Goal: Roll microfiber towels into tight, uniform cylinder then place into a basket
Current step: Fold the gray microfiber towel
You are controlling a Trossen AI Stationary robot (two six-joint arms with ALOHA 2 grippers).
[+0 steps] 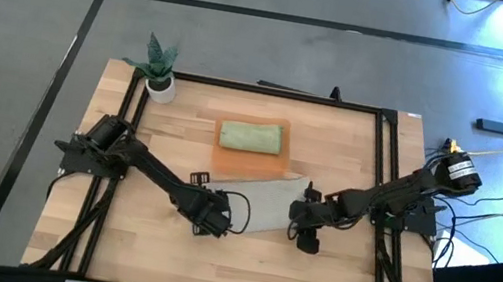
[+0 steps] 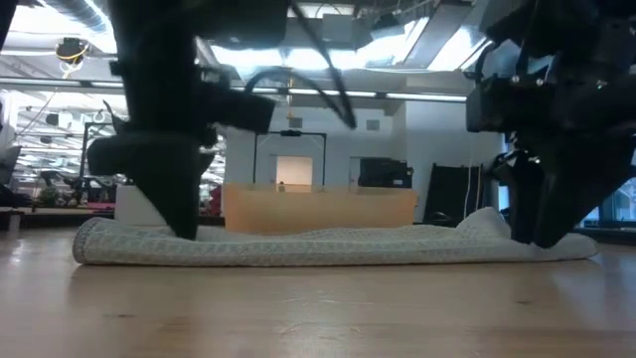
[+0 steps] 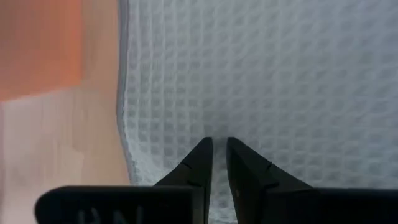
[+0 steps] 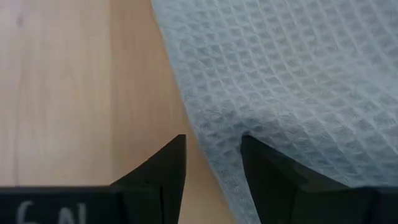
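A grey waffle towel [image 1: 257, 201] lies flat on the wooden table, just in front of the orange basket [image 1: 228, 164]. A folded green towel [image 1: 251, 138] lies in the basket. My left gripper [image 3: 219, 146] points steeply down at the grey towel's left end, its fingers shut to a thin slit. My right gripper [image 4: 212, 146] is open and points down at the towel's right end. The towel's edge [image 4: 205, 146] runs between its fingers: one finger stands over the cloth, the other over bare wood. My left gripper has its shut fingertips [image 2: 184, 231] down on the top of the grey towel, a little inside its left edge [image 3: 124, 124], coming from above at a slant. The towel lies flat on the table under them. I see no cloth between the fingers. My right gripper reaches down to the towel's right end [image 2: 537, 239], but I cannot tell whether its fingers touch the cloth.
A small white pot with a green plant [image 1: 160, 84] stands at the table's far left corner. A black frame [image 1: 270, 90] runs around the table's edges. Bare wood lies in front of the grey towel, toward the near edge.
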